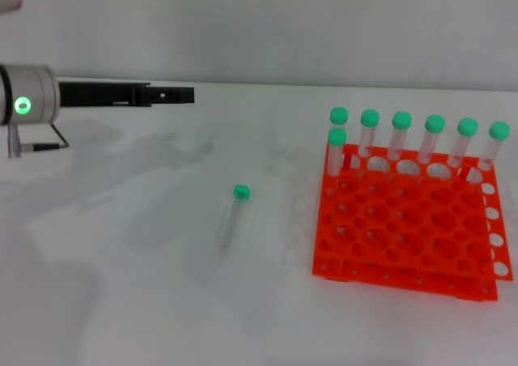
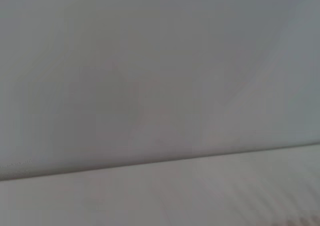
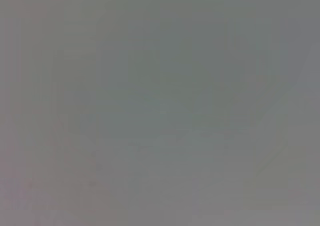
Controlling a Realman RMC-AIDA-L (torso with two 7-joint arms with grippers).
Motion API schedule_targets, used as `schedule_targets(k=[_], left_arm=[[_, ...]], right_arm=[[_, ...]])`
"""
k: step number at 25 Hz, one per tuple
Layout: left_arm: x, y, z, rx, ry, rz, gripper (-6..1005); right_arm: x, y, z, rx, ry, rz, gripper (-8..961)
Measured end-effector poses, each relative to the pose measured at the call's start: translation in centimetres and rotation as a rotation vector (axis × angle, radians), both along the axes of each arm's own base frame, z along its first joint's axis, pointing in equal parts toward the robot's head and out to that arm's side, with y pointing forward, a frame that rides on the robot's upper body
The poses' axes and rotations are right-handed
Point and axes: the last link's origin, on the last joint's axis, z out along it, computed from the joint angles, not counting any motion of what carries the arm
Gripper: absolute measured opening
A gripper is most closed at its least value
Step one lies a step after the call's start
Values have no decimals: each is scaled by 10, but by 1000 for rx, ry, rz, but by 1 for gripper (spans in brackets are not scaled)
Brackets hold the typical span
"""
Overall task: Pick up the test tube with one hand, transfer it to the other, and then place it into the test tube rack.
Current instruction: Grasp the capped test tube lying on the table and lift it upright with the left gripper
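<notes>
White surface point(image 1: 146, 301), pale wall behind; both wrist views give only blank grey-white, no objects discernible.

Left gripper point(image 1: 188, 95): black, extended level over the far left of the surface, pointing toward the robot's right, on a silver arm with a green light; nothing held; whether its fingers are spread or pressed together cannot be told.

Right gripper: not seen in any view.

Test tube point(image 1: 231, 220): clear, green cap, lying flat on the surface near the middle, cap toward the far side, apart from the left gripper and from the rack.

Test tube rack point(image 1: 405, 236): orange-red, two tiers, on the right of the surface.

Other green-capped tubes point(image 1: 402, 135): seven, upright in the rack's far holes.
</notes>
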Motion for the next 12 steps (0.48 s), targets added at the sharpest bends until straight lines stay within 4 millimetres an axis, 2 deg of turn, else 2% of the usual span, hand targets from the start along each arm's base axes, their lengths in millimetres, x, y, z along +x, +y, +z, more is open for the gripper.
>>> schedule_targets(k=[5, 12], left_arm=[[26, 4, 15, -76, 40, 46, 875], [46, 5, 18, -272, 201, 313, 856]], right_arm=[[1, 0, 1, 2, -2, -1, 766], [1, -1, 1, 2, -4, -1, 766]])
